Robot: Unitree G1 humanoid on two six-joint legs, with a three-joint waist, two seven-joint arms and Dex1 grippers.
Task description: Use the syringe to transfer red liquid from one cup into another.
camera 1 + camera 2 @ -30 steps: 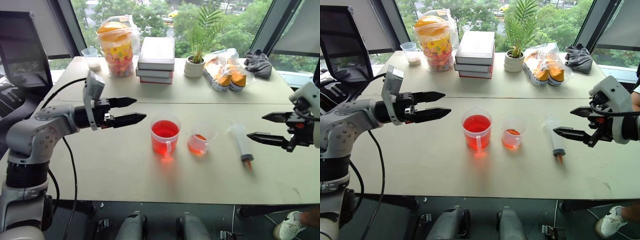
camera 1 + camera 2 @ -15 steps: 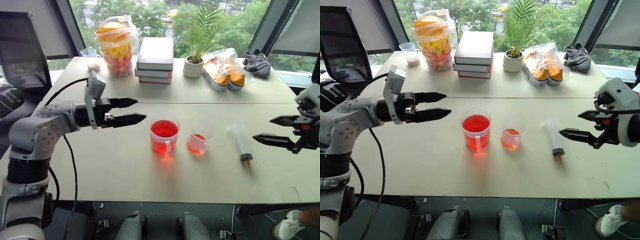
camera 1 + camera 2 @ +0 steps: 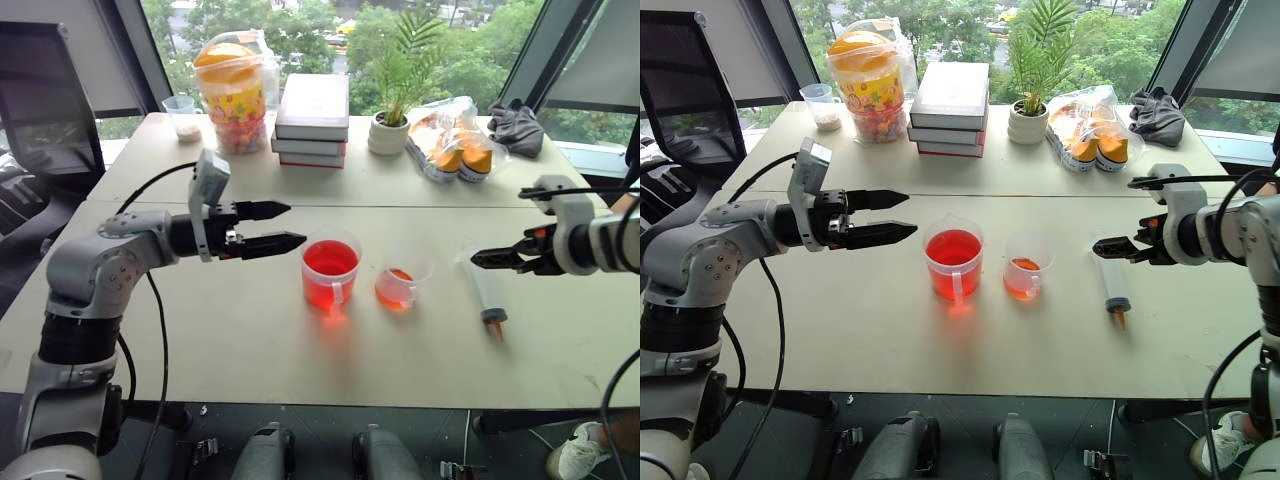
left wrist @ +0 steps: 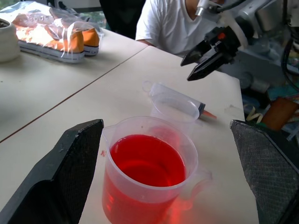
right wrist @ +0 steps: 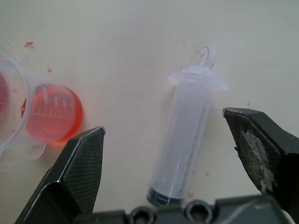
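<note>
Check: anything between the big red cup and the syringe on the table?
Yes, the small cup stands between the big red cup and the syringe, clear in the left eye view. Otherwise bare table.

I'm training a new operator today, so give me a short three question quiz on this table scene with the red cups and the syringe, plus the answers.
1. True or false: the syringe is lying flat on the table.
2. Which cup stands closer to the syringe: A, the larger red cup, or B, the smaller cup?
3. Fill in the blank: the right hand is open above the syringe and holds ____.

Key
1. True.
2. B. The smaller cup stands between the larger red cup and the syringe.
3. Nothing. Its fingers are still well above the barrel; the left hand is open too, beside the larger red cup.
</note>
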